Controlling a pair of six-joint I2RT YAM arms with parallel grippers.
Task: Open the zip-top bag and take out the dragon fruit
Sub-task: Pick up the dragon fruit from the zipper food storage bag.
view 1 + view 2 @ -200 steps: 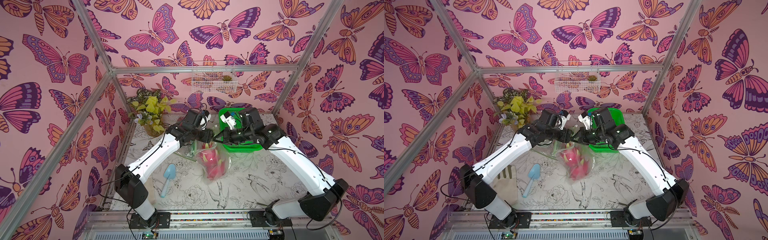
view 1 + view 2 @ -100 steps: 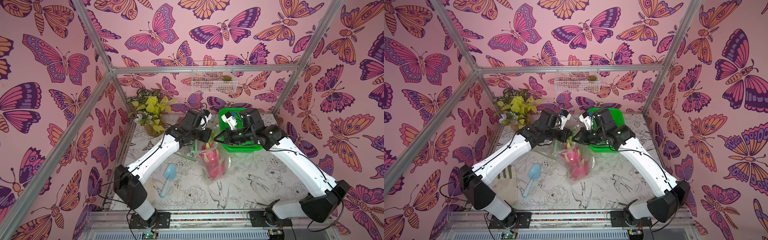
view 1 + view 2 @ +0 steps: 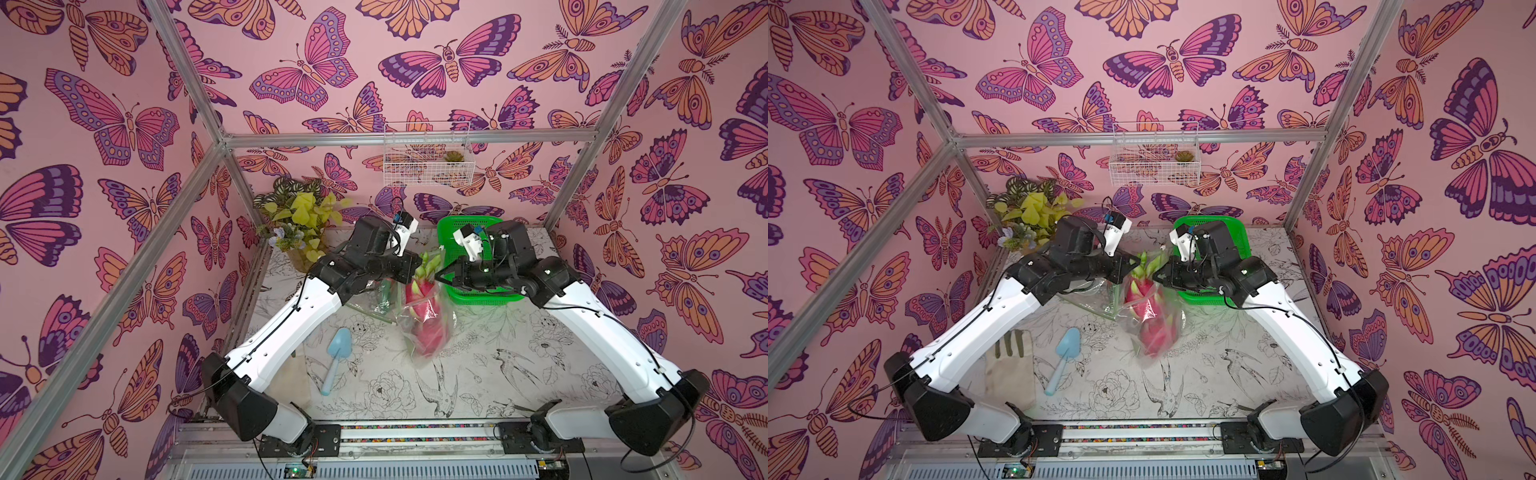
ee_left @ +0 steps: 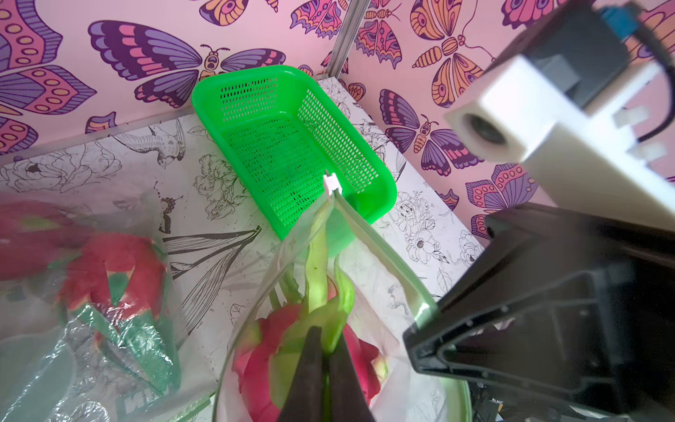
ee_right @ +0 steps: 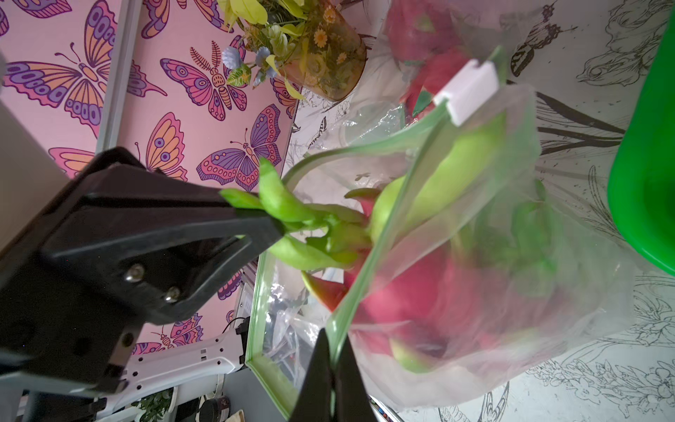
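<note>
A clear zip-top bag [image 3: 428, 328] [image 3: 1156, 328] hangs above the table between both arms, mouth open, white slider [image 4: 331, 182] at one end. A magenta dragon fruit [image 3: 417, 291] [image 3: 1136, 291] [image 4: 263, 350] sits at the top of the bag, and its green leafy end pokes out of the mouth. My left gripper [image 4: 325, 338] [image 3: 417, 270] is shut on that leafy end. My right gripper [image 5: 334, 350] [image 3: 439, 276] is shut on the bag's green zip rim. More pink fruit shows blurred lower in the bag [image 5: 475, 292].
A second clear bag [image 3: 380, 293] holding a dragon fruit [image 4: 109, 263] lies under the left arm. A green basket [image 3: 473, 293] stands behind the right gripper. A blue trowel [image 3: 336, 357], a glove [image 3: 1013, 370], a potted plant [image 3: 301, 224] and a wall wire basket [image 3: 428, 160] are around.
My left gripper has closed from part open onto the fruit's leafy end. The right gripper has kept its hold on the bag rim.
</note>
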